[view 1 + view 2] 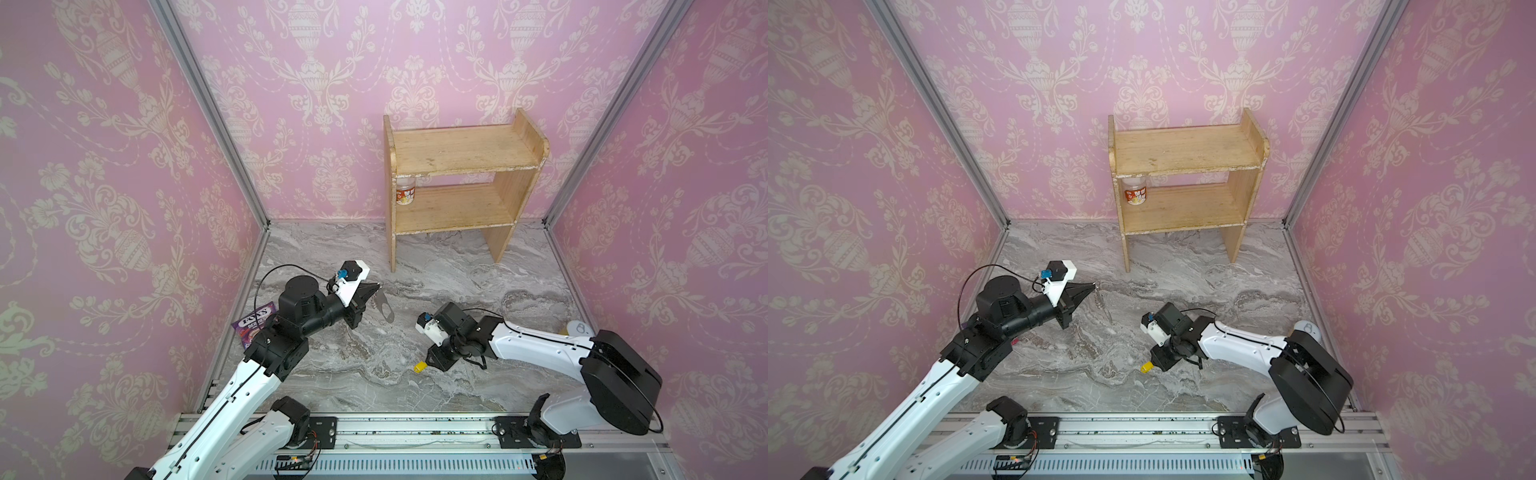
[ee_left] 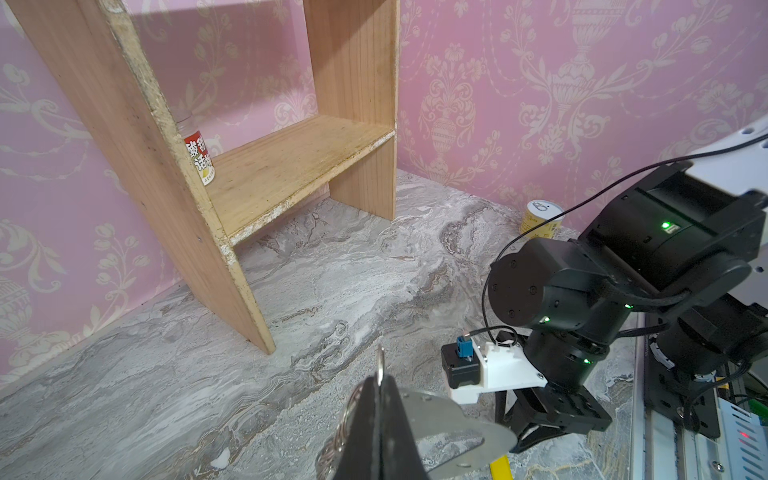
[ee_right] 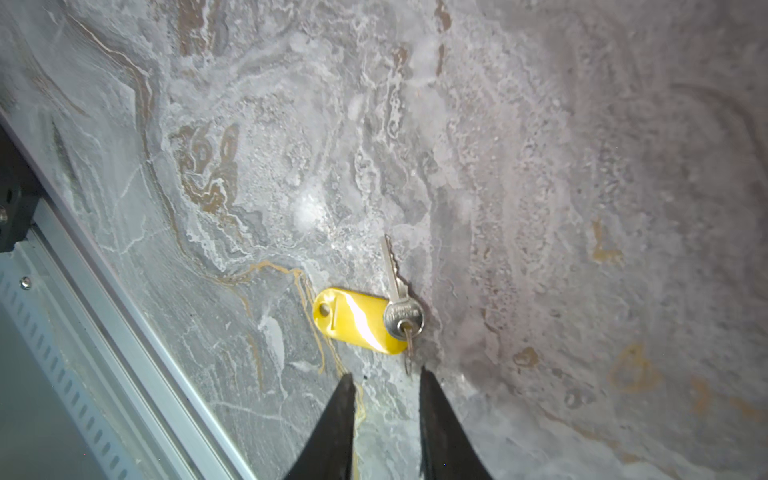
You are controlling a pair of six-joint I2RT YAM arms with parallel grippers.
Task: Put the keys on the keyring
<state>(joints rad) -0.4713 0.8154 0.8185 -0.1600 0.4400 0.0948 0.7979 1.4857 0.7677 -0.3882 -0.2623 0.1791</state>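
Note:
The keyring [image 1: 386, 309] is a flat silver plate with small rings along one edge. It hangs from my left gripper [image 1: 376, 286], which is shut on one of its rings above the table's left middle. In the left wrist view the plate [image 2: 440, 419] sticks out beside the closed jaws of that gripper [image 2: 380, 380]. The keys [image 3: 401, 309], a small metal key joined to a yellow tag [image 3: 357, 320], lie flat on the marble. My right gripper [image 3: 386, 374] stands open just short of them, touching nothing. In both top views the tag [image 1: 420, 366] [image 1: 1147, 366] peeks out beside the right gripper [image 1: 429, 360].
A wooden two-level shelf [image 1: 461, 183] stands at the back with a jar [image 1: 405, 193] on its lower board. A purple candy packet [image 1: 253, 322] lies by the left wall. A yellow can [image 2: 540, 218] stands by the right wall. An aluminium rail [image 1: 415, 428] runs along the front edge.

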